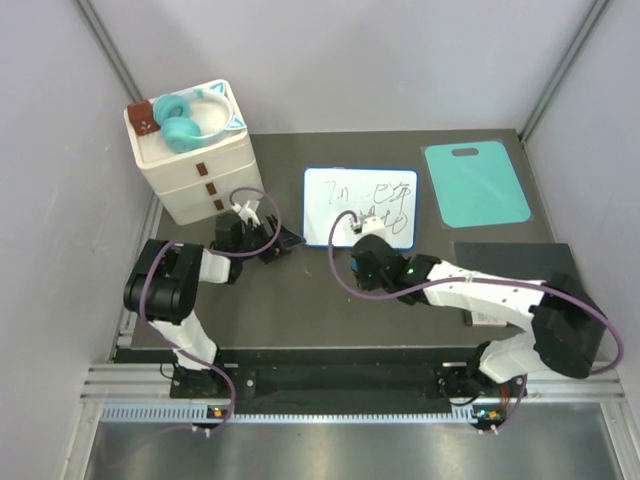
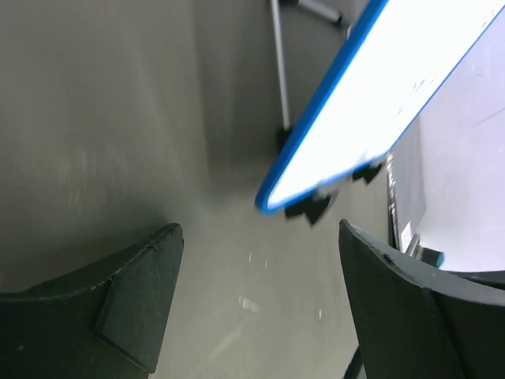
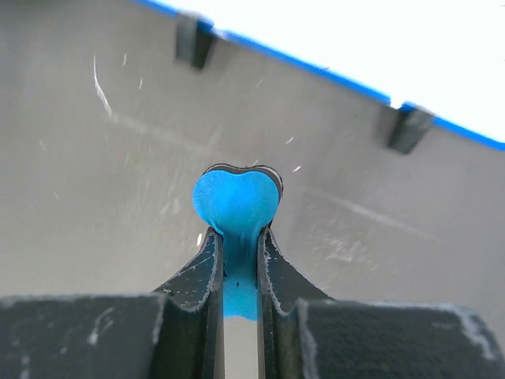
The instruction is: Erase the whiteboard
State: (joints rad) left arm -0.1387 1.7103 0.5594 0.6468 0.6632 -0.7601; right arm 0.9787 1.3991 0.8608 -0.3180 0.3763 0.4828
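Observation:
The whiteboard (image 1: 345, 200) stands tilted at the table's middle, white with a blue rim and black scribbles across it. My left gripper (image 1: 288, 240) is open and empty just left of the board's left edge. In the left wrist view the board's blue corner and black feet (image 2: 379, 95) lie ahead of the gripper (image 2: 260, 292). My right gripper (image 1: 362, 238) is at the board's near edge, shut on a blue eraser (image 3: 237, 201). The eraser's rounded head bulges past the fingertips (image 3: 207, 260). The board's rim and two feet (image 3: 355, 39) show just beyond it.
A white drawer unit (image 1: 205, 185) stands at the back left with teal headphones (image 1: 185, 120) on top. A teal mat with a handle slot (image 1: 475, 185) lies at the back right. A black sheet (image 1: 510, 262) lies at the right. Grey walls enclose the table.

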